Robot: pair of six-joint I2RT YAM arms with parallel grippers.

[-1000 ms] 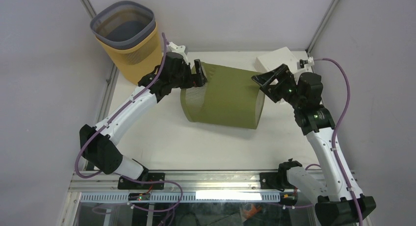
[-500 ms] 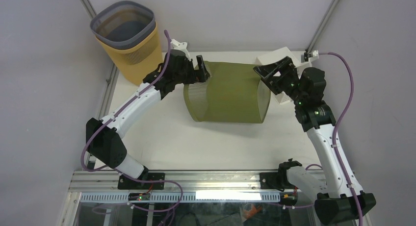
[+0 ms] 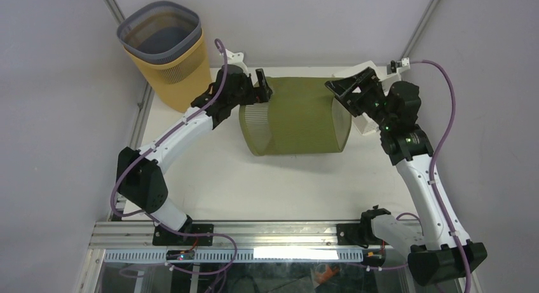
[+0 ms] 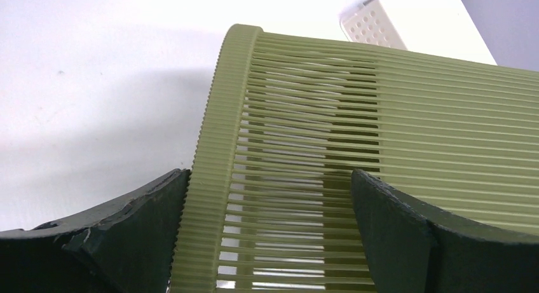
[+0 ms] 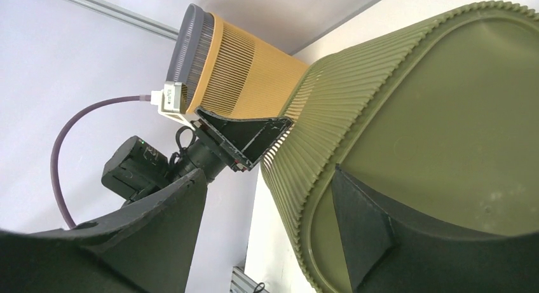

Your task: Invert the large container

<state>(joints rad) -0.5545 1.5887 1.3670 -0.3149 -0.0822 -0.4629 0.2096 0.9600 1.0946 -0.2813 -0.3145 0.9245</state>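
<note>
Tipping the large container (image 3: 295, 118) mouth-down calls, I judge, for the right arm to raise the base end up and over while the left steadies the rim as a pivot, slowly, since neither arm has a firm pinch. The container lies on its side at mid-bench (image 3: 254, 191), mouth toward 9 o'clock, base toward 3 o'clock. The left end effector (image 3: 260, 89) is spread wide across the rim band, one finger touching it. The right end effector (image 3: 341, 97) is somewhat narrower, one finger on the flat base, the other clear of the ribbed wall. Nothing shows through the slats. Farther off, the yellow basket (image 3: 171, 64) at 11 o'clock has a grey basket nested in it; a white box (image 4: 381, 26) sits at 1 o'clock.
</note>
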